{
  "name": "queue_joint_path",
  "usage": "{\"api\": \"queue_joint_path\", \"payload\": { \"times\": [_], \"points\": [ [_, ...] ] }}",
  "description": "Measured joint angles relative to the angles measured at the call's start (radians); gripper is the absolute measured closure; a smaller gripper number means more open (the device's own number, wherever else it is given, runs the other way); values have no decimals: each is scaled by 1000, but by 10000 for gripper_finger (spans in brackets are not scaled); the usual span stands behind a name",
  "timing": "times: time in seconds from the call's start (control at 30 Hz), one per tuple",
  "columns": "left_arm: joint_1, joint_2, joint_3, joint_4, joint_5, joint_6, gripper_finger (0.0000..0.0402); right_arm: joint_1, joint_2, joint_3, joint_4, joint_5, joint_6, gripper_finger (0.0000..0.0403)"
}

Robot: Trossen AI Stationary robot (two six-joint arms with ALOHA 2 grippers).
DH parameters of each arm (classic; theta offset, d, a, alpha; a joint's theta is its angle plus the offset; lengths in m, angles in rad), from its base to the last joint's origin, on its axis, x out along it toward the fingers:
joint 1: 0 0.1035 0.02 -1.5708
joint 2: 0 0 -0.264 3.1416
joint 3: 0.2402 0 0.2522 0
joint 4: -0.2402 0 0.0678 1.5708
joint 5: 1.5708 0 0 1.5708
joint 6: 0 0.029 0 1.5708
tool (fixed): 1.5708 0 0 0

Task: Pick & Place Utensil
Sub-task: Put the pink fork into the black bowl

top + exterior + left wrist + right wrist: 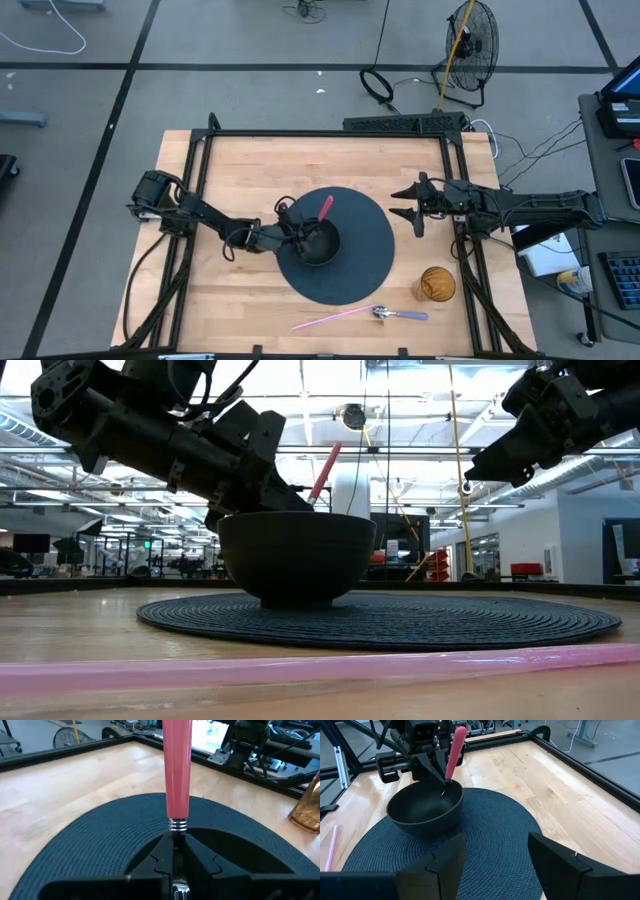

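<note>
High view: my left gripper [297, 226] sits over the far-left part of the black bowl [318, 243], which stands on the round dark mat [365, 262] at the middle of the table [250, 160]. My left fingers [200, 860] are pressed together on the metal neck of the pink-handled utensil [325, 207], just below the silver collar where the handle begins. The handle rises out of the bowl and leans toward the far edge of the table; the working end is down inside the bowl.

Low view: the pink handle stands tilted above the bowl rim, with my left gripper [262, 480] close behind it. The bowl rests flat on the mat.

My right gripper [416, 206] hangs above the right edge of the mat, well apart from the bowl. Its fingers [445, 857] stand wide apart with nothing between them.

Near the front edge of the table, off the mat, lie a pink straw [330, 320] and, just beside it toward the right, a second utensil [400, 315] with a bluish handle. An amber cup [437, 284] stands near the front-right corner, close to the mat's edge.
</note>
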Motion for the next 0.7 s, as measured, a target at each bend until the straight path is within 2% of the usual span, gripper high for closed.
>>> {"api": "queue_joint_path", "payload": {
  "times": [0.1, 0.37, 0.57, 0.7],
  "points": [
    [2, 23, 0, 0, 0, -19, 364, 0, 0, 0, 0, 0, 0, 193],
    [3, 97, 35, 19, 4, -17, 380, 0, 0, 0, -1, -1, 0, 193],
    [4, 100, 58, 18, 3, 20, 352, 0, 0, 0, -9, -1, 0, 193],
    [4, 100, 58, 7, 3, 20, 348, 0, 0, 0, -9, -1, 0, 193]
  ]
}}
